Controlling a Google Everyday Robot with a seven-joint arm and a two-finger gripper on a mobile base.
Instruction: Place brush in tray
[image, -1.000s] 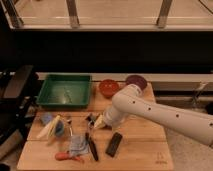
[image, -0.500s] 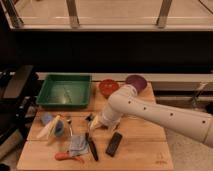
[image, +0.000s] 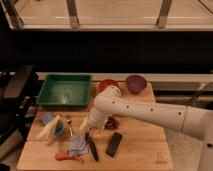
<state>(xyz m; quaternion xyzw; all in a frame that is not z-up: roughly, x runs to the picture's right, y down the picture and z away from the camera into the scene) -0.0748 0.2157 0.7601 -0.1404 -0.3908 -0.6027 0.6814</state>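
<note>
On the near part of the wooden table (image: 145, 156), the brush (image: 92, 148) lies flat on the boards. The black block (image: 114, 144) is just to its right and an orange-red tool (image: 69, 157) is near its left. The brush's long axis runs near-to-far, its far end leaning slightly left; I cannot tell which end carries the bristles. My gripper (image: 87, 129) hangs at the brush's far end, and I cannot tell how open it is or whether it grips anything. Farther back, to the left, sits the green tray (image: 55, 92), well apart from the brush. By my reading, the lift, carry and placing are all left to do.
</note>
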